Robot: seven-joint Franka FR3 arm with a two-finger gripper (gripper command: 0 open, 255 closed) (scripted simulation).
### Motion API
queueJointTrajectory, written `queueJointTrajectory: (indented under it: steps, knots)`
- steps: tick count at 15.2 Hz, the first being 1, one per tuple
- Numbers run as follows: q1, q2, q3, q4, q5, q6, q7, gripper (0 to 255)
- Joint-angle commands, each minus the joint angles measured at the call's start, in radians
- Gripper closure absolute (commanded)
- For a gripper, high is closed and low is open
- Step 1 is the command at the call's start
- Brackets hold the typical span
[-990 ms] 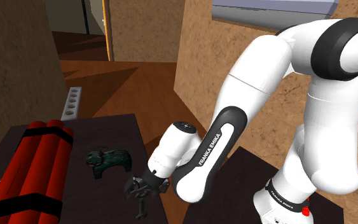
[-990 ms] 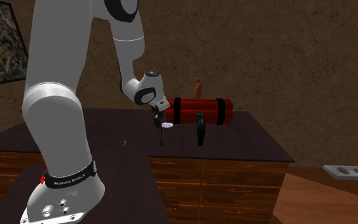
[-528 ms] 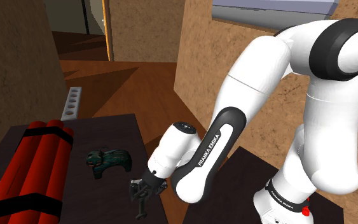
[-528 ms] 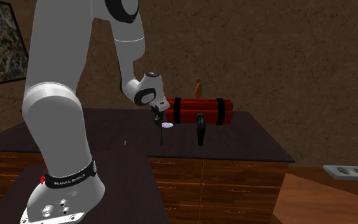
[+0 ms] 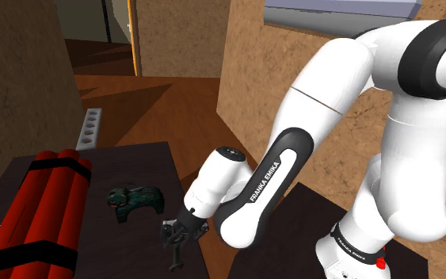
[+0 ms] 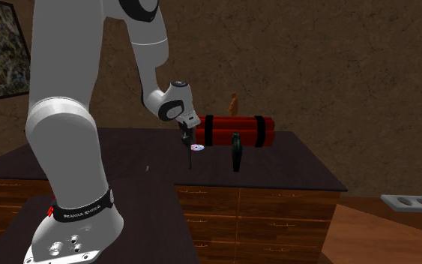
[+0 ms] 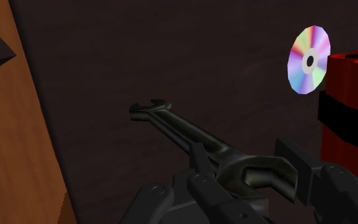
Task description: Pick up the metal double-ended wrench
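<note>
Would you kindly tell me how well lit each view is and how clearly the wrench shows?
Shoulder view: brightest, white arm evenly lit, but the wrench under the claw blends into the dark table. Second exterior view: dimmer, the wrench a thin dark sliver. Wrist view: dark overall; a faint sheen outlines the wrench, and the disc glows in rainbow colours.

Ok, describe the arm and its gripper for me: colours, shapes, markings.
The arm has rounded white shells with dark bands at the joints; one band carries white FRANKA EMIKA lettering. The gripper is all black, with two fingers. A small red mark sits on the base.
</note>
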Motion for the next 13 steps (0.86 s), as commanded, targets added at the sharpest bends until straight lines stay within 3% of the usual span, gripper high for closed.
queueJointTrajectory:
  steps: [1,13]
  knots:
    - [-0.008,-0.035,0.009,-0.008,0.006,-0.028,0.004,255]
    - [-0.036,-0.201,0.037,-0.017,0.035,-0.18,0.016,255]
